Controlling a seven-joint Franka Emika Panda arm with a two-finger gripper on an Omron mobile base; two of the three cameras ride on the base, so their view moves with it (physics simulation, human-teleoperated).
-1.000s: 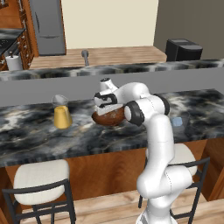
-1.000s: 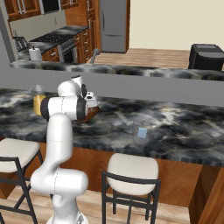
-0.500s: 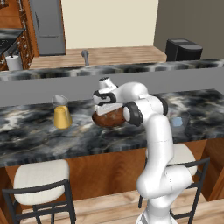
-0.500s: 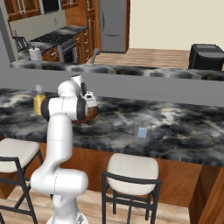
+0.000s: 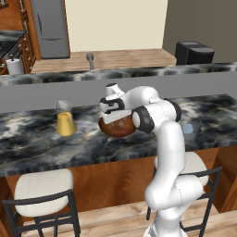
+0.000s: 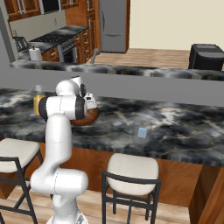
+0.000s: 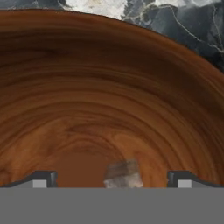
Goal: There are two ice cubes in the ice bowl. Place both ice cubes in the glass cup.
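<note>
Surface: dark marbled surface (image 5: 28, 143), stools (image 5: 41, 185) beneath; glass cup (image 5: 65, 119) at 9 o'clock of ice bowl (image 5: 116, 127).
Room: kitchen, refrigerator (image 5: 48, 28) at 11 o'clock.
Arm: bent over bowl.
Tool: tool (image 7: 111, 178) jaws apart, ice cube (image 7: 123, 173) between.

White arm bent forward, pincer (image 7: 111, 178) pointing down, apparently wide open

End effector (image 7: 111, 178) low inside the round reddish-brown wooden bowl (image 7: 109, 100), jaws spread wide with one small pale translucent ice cube (image 7: 123, 173) between the tips, bowl wall curving up ahead, open dark marbled desk (image 5: 32, 139) between bowl and the yellow-bottomed glass tumbler (image 5: 65, 118).
</note>
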